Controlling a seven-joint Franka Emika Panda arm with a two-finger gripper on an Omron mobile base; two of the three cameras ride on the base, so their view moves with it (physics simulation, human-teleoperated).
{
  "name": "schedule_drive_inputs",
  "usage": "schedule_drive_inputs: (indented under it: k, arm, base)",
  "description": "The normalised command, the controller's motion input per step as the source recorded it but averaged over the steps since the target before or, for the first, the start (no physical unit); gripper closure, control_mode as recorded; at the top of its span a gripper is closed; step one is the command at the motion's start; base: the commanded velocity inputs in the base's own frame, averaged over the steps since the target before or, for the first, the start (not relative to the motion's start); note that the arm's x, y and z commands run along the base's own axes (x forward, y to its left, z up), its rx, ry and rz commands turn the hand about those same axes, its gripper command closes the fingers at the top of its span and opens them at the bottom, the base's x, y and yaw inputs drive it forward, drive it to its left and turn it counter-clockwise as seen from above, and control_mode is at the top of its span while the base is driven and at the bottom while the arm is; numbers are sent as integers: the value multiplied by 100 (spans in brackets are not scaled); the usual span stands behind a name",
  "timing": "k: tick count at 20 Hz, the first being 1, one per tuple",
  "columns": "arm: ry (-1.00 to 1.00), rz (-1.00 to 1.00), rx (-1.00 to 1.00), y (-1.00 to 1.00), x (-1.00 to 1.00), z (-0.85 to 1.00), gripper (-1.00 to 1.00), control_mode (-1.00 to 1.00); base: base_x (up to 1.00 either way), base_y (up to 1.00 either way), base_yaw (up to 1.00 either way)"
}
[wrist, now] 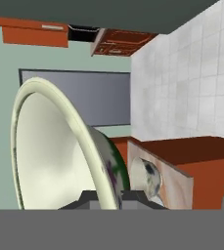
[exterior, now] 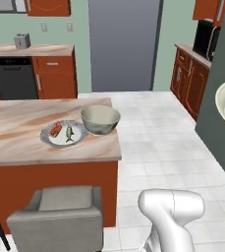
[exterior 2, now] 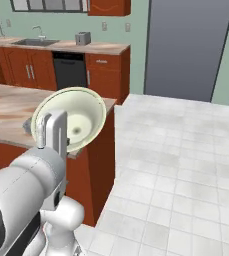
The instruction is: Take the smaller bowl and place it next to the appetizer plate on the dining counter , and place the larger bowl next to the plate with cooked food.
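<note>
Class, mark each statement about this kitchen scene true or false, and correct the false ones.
1. The gripper is clamped on the rim of a big bowl. True.
2. That big bowl is standing upright on the island counter. False: it is held up off the counter and tipped on its side.
3. A plate with food lies on the island counter. True.
4. The second bowl sits at the opposite end of the counter from the plate. False: it stands right beside the plate.
5. The chair at the counter is red. False: it is grey.
</note>
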Motion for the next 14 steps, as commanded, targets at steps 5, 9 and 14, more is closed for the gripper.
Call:
schedule_drive_inputs:
  k: [5, 9, 14]
  arm:
    - [0, 0, 0, 0, 0, 0, 100, 100]
    - [0, 0, 0, 0, 0, 0, 100, 100]
    - [0, 0, 0, 0, 0, 0, 100, 100]
  base:
    - [-97, 100, -1]
    - [-67, 100, -5]
    - [-100, 56, -1]
